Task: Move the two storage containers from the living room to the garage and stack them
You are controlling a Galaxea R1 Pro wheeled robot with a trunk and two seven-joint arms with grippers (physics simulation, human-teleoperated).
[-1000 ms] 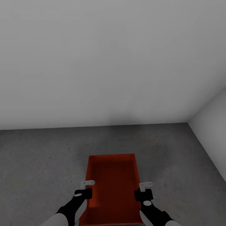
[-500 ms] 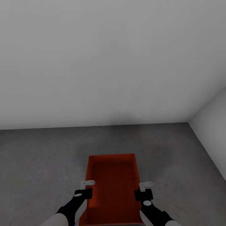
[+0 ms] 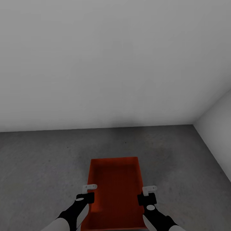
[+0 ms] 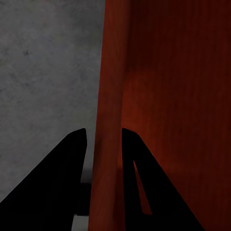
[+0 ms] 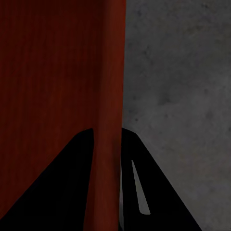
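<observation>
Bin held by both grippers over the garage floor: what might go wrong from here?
1. Each gripper, left and right, pinches only a thin side wall of the bin; if one lets go first, the bin may tip or twist.
2. Whether the bin already rests on the floor can't be told, so releasing now might drop it.
3. The side wall stands near on the right, so a swing that way may hit it.

Red-orange storage container (image 3: 114, 186), fine ribbed texture on bottom; dark grey speckled concrete floor (image 3: 41, 160); plain white walls (image 3: 106, 64); black grippers, white brackets, black-and-white arms
</observation>
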